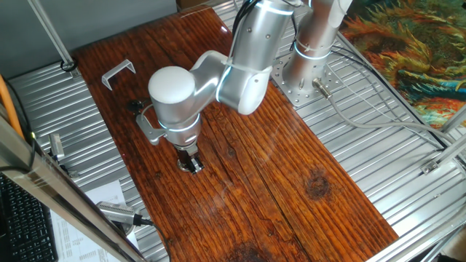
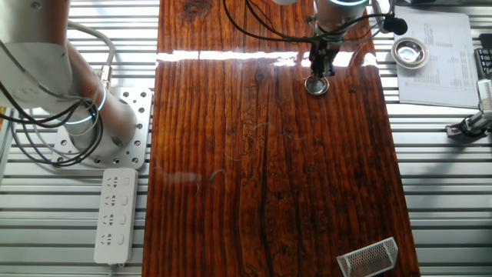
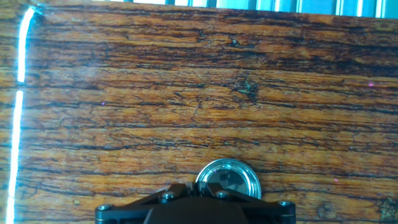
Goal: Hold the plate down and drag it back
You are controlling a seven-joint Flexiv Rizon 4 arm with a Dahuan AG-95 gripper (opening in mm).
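Silvery plate (image 3: 229, 178) under end effector (image 3: 198, 194); no legible writing.

Small round silvery plate (image 3: 229, 180), dark centre, flat on wood

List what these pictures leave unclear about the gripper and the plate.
- Contact: in the hand view the gripper body covers the near edge of the plate, so pressing cannot be confirmed.
- Plate detail: tiny in the other fixed view, mostly hidden under the gripper in one fixed view.
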